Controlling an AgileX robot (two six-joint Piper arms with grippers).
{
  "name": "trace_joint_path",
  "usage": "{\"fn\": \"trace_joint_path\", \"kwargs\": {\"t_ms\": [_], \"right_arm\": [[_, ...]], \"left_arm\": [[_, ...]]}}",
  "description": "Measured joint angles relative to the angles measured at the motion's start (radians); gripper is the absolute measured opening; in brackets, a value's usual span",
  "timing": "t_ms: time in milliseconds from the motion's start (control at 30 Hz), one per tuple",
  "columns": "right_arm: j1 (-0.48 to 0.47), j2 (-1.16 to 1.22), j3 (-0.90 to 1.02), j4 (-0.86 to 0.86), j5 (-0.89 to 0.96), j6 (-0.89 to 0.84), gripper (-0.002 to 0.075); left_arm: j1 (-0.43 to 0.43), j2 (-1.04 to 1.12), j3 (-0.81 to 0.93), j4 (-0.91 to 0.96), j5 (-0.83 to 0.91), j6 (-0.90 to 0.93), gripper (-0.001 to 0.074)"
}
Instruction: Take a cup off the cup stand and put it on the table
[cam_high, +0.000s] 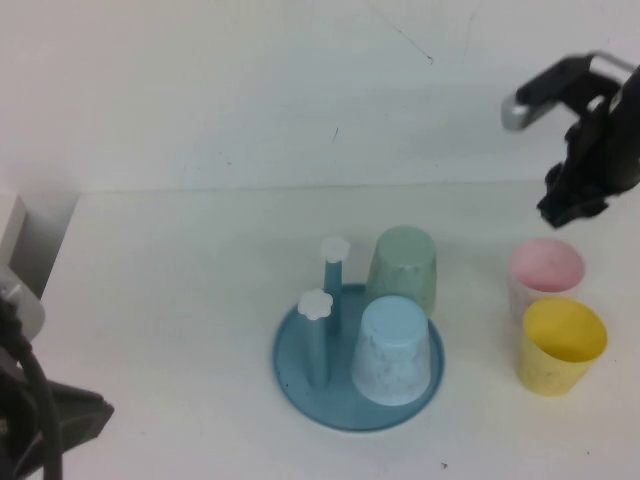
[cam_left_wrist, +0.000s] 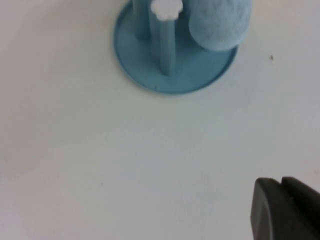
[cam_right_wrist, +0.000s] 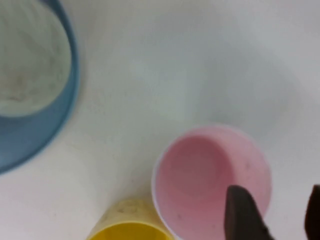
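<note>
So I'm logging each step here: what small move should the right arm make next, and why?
Probably lift the right gripper a little higher and pull it back. The pink cup already stands upright on the table, beside the yellow cup and off the cup stand; the fingers look open, apart from it. The left gripper is held high near the table's front-left edge.

Bright, even, washed-out light with faint soft shadows; both wrist views are blurred and soft-focused throughout.
</note>
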Motion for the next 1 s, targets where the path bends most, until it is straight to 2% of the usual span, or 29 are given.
{"fn": "trace_joint_path", "kwargs": {"t_ms": [100,233,333,533,767,900,1000], "right_arm": [[0.0,-0.061,-0.022,0.004,0.008,0.001,0.0232],[0.0,-0.157,-0.03,0.006,0.029,0.001,0.0082],[0.0,-0.244,-0.03,0.012,0.044,0.001,0.0023],[0.0,-0.476,0.054,0.035,-0.004,-0.009,0.0001],[0.0,-0.771,0.344,0.037,-0.13,-0.019,-0.0001],[0.0,-0.942,0.569,0.037,-0.224,-0.023,-0.0001],[0.0,-1.065,0.746,0.054,-0.305,-0.025,-0.0001]], "left_arm": [[0.0,-0.002,0.001,0.0,-0.047,-0.014,-0.0001],[0.0,-0.019,0.005,0.0,-0.168,-0.033,-0.0001],[0.0,-0.061,0.033,0.0,-0.3,-0.054,-0.0001],[0.0,-0.194,0.158,0.015,-0.51,-0.071,-0.0001],[0.003,-0.357,0.32,0.053,-0.54,-0.072,-0.0001],[0.091,-0.485,0.421,0.049,-0.555,-0.074,-0.0001],[0.204,-0.604,0.494,0.049,-0.557,-0.072,-0.0001]]}}
